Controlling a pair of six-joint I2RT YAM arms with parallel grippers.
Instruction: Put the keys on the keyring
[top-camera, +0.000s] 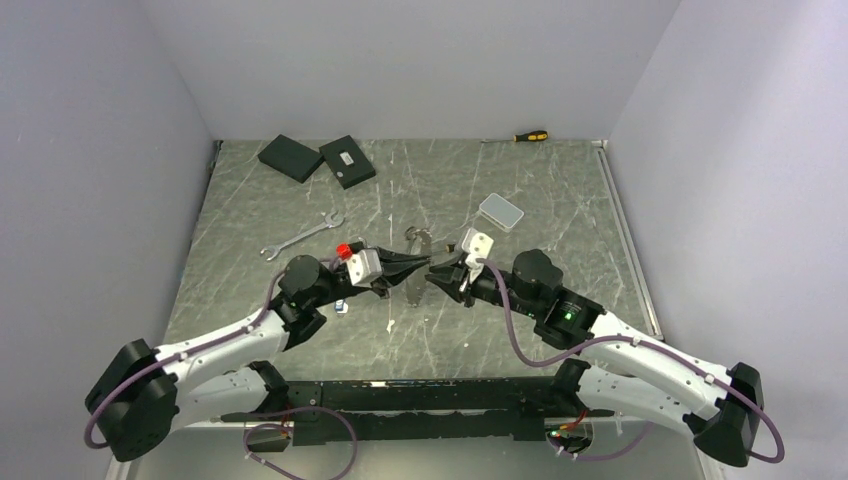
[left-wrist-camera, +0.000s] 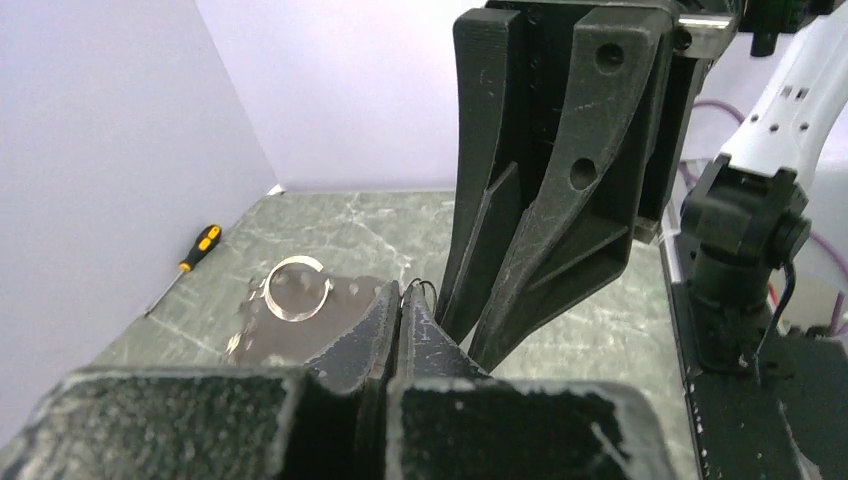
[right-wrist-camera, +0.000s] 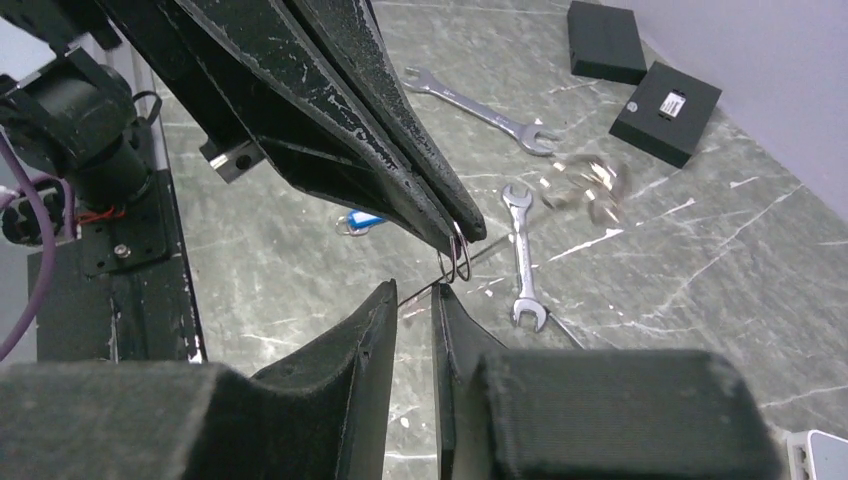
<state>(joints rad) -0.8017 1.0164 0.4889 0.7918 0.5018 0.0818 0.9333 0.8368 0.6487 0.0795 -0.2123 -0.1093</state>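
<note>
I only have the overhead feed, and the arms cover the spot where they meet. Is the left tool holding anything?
Observer: Yes. In the right wrist view the left tool is shut, its tips pinching the thin wire of the keyring.
Operator: Has the right tool got the wire too?
Observer: Seemingly not. The right tool shows a narrow gap between its fingers, with the wire crossing just in front of them.
Operator: Is a spanner on the ring?
Observer: The spanner beneath the tools lies flat on the table, held by neither tool.
</note>
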